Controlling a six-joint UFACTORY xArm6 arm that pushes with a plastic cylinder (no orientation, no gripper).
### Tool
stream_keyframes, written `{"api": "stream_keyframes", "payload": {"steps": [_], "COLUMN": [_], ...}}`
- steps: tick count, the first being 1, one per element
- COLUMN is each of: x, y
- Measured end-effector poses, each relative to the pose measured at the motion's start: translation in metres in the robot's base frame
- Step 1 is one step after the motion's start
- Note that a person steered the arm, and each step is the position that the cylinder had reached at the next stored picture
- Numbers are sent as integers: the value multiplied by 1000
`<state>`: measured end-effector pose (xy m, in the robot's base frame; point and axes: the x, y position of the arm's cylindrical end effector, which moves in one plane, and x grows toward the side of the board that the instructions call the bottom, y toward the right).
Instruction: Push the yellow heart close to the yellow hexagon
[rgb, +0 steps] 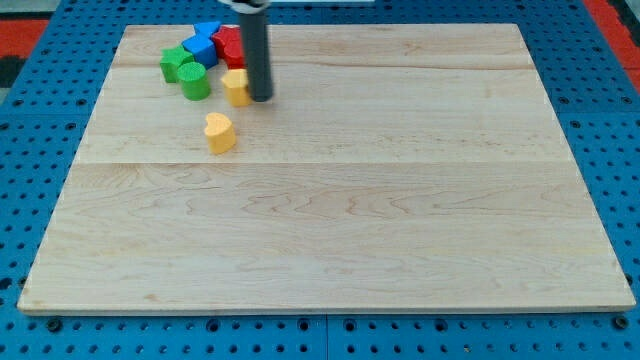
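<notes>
Your yellow heart-shaped block (219, 131) lies in the upper left of the frame on the pale wooden board (350, 200), near but apart from the yellow hexagon block (236, 87) just above and slightly right of it, beside which the green (186, 72), blue (204, 42) and red (231, 47) blocks cluster. My tip (261, 98) stands touching or nearly touching the hexagon's right side, on the wrong side of the heart, and it is a bare rod, so no jaws exist to open or close. You should, I judge, swing the tip around below the heart without nudging the hexagon, then push gently up and slightly right, stopping short of contact.
</notes>
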<state>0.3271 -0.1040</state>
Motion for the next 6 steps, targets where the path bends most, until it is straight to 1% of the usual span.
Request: {"api": "stream_keyframes", "payload": {"steps": [1, 2, 3, 4, 5, 6], "x": [15, 92, 134, 103, 56, 17], "y": [7, 30, 10, -23, -23, -23]}}
